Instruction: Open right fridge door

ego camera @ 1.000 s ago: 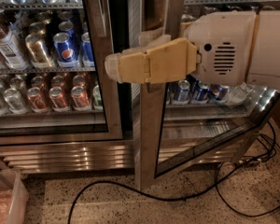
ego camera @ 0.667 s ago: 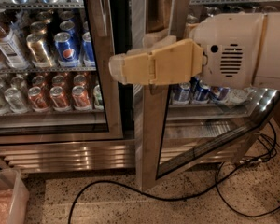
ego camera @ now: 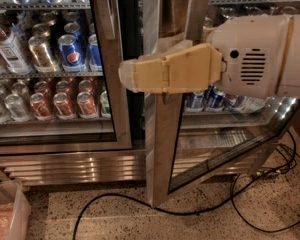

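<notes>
The right fridge door point(ego camera: 162, 149) stands ajar. Its steel-framed free edge is swung out toward me and its glass pane angles back to the right. My gripper point(ego camera: 127, 76), tan with a cream arm housing behind it, reaches in from the right at mid height. It lies across the front of that free edge, and its tip points left over the dark gap between the two doors. The fridge point(ego camera: 65, 166) fills the view, with a slatted steel grille at its base.
The left door point(ego camera: 117, 114) is closed, with blue Pepsi cans point(ego camera: 70, 51) and red cans point(ego camera: 65, 104) behind its glass. A black cable point(ego camera: 115, 199) loops across the speckled floor under the open door. A translucent bin point(ego camera: 7, 214) sits at the bottom left.
My gripper and arm have shifted slightly to the right and a little down. The right door's free edge has barely moved.
</notes>
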You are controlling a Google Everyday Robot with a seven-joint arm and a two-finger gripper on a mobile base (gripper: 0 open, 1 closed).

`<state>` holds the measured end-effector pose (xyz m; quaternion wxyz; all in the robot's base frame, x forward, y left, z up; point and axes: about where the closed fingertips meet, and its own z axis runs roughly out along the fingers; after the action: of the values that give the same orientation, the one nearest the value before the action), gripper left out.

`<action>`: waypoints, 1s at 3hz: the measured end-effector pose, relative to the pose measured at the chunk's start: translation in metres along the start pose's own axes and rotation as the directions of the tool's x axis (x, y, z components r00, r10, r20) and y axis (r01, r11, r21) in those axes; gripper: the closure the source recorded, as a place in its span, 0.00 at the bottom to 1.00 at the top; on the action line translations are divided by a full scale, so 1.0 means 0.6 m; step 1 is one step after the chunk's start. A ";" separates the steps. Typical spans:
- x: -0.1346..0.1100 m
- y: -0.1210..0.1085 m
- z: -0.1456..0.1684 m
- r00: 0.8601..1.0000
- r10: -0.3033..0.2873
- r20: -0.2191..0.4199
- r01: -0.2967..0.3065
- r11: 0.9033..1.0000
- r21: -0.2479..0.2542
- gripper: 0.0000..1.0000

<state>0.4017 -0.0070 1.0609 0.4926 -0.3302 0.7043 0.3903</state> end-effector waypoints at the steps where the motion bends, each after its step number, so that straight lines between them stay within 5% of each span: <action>1: -0.002 0.003 0.001 1.000 0.000 0.000 0.000 1.000 0.000 0.00; 3: -0.012 0.010 0.013 0.999 -0.021 0.035 0.021 1.000 -0.014 0.00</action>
<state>0.4022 0.0035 1.0677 0.5064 -0.3345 0.6892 0.3958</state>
